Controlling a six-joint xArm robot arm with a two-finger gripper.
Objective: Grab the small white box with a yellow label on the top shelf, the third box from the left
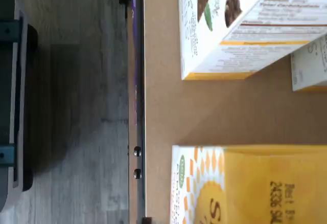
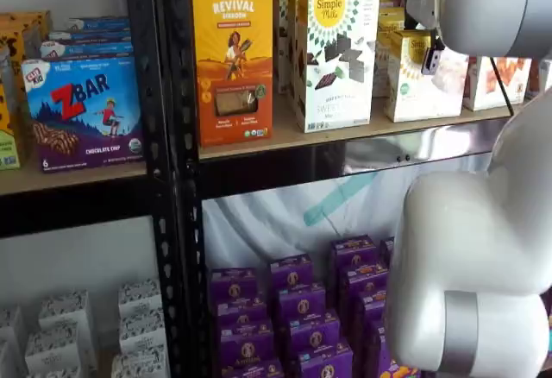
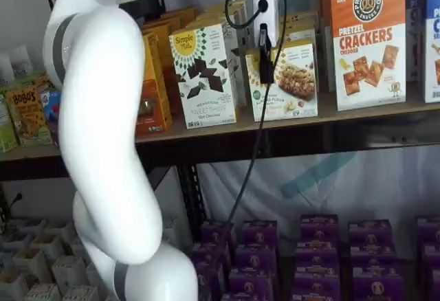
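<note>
The small white box [image 3: 289,84] with the yellow sunburst stands on the top shelf [image 3: 234,128], right of the taller Simple Mills box with chocolate pieces [image 3: 203,77]. It also shows in a shelf view [image 2: 414,80], partly behind the arm. My gripper [image 3: 265,60] hangs right in front of its upper left part. Only a black finger shows, side-on, but the gripper is open. The wrist view looks down on the box's yellow top and sunburst front [image 1: 245,188], the tan shelf board [image 1: 204,111] and the taller box [image 1: 240,24].
An orange Revival box [image 2: 233,59] stands left of the taller box. A Pretzel Crackers box [image 3: 368,40] stands right of the small box. The shelf's black rail [image 2: 414,149] runs below. Purple boxes [image 2: 293,309] fill the lower shelf. My white arm [image 2: 474,248] fills the right foreground.
</note>
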